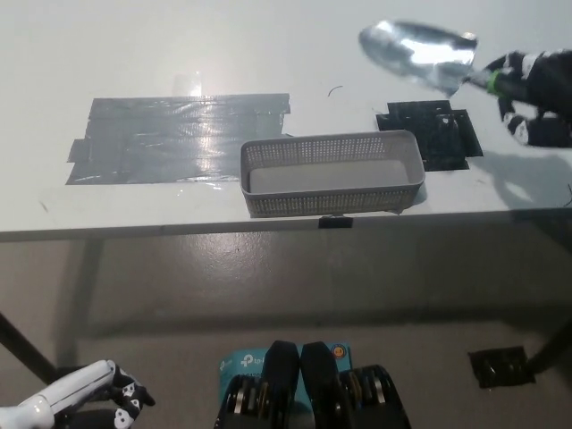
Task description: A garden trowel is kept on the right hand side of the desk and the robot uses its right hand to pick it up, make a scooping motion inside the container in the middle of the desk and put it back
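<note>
Pickup done, we judge: right hand (536, 89) clamped on trowel (418, 54) handle, blade in air beyond right end of basket (331, 198), not yet over it. To do: scoop in basket, put back on desk (107, 54) R side. Left hand (94, 393) rests low left; open/shut we cannot tell.

Colours being logged on a white desk (134, 54): mostly greys and blacks.
The garden trowel (418, 55) is being seen with a shiny silver blade and a green band at the handle. The right hand (536, 89) is being shown black. The container (331, 198) is being read as light grey, its walls patterned with fine perforations. A glossy grey tape patch (179, 138) and a black tape patch (438, 132) are being noted. The left hand (89, 393) is being shown white with black patches.
</note>
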{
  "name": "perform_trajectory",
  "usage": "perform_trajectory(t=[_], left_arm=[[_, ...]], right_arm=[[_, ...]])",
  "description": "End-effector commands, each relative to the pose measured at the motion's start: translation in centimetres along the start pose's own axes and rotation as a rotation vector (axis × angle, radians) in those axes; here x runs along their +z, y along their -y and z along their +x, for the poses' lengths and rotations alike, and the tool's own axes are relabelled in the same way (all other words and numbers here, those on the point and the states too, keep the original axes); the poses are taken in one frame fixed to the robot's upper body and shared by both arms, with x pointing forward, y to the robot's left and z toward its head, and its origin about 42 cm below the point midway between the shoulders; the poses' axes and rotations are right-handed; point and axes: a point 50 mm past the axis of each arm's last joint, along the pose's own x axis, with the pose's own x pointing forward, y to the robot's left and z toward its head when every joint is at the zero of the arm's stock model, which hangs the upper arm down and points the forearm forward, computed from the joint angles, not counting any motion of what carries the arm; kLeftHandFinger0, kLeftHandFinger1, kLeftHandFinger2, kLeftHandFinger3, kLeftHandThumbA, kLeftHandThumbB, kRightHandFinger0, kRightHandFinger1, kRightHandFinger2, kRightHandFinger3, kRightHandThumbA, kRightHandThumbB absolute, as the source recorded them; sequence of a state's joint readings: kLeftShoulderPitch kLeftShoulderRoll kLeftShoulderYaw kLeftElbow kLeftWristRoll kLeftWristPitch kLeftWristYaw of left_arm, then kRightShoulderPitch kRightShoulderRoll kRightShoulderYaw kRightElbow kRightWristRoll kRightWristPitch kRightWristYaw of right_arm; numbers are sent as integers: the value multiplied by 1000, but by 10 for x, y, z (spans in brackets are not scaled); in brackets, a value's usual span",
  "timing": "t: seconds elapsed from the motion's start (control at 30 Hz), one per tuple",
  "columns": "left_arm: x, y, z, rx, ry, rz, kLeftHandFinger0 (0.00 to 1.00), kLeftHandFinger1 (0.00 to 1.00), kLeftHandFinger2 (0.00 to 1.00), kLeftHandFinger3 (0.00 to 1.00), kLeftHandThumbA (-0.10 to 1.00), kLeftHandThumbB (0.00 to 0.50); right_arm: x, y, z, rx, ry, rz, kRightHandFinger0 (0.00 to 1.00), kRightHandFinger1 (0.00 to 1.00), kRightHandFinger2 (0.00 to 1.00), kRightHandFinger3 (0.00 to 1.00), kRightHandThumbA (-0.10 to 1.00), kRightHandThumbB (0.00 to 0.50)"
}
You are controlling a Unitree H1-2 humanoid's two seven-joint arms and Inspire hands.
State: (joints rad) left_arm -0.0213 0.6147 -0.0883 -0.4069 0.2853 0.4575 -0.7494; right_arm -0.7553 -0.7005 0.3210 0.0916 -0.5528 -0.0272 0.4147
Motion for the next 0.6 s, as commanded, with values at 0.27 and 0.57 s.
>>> perform_trajectory(t=[0.27, 0.57], left_arm=[[7, -21, -3, 26, -11, 52, 851, 691, 666, 663, 1000, 444], [12, -24, -2, 28, -3, 61, 814, 659, 663, 681, 1000, 474]], right_arm=[[-26, 26, -20, 76, 43, -246, 0, 210, 572, 337, -100, 18], [-35, 46, -4, 91, 90, -384, 0, 92, 523, 263, -100, 12]])
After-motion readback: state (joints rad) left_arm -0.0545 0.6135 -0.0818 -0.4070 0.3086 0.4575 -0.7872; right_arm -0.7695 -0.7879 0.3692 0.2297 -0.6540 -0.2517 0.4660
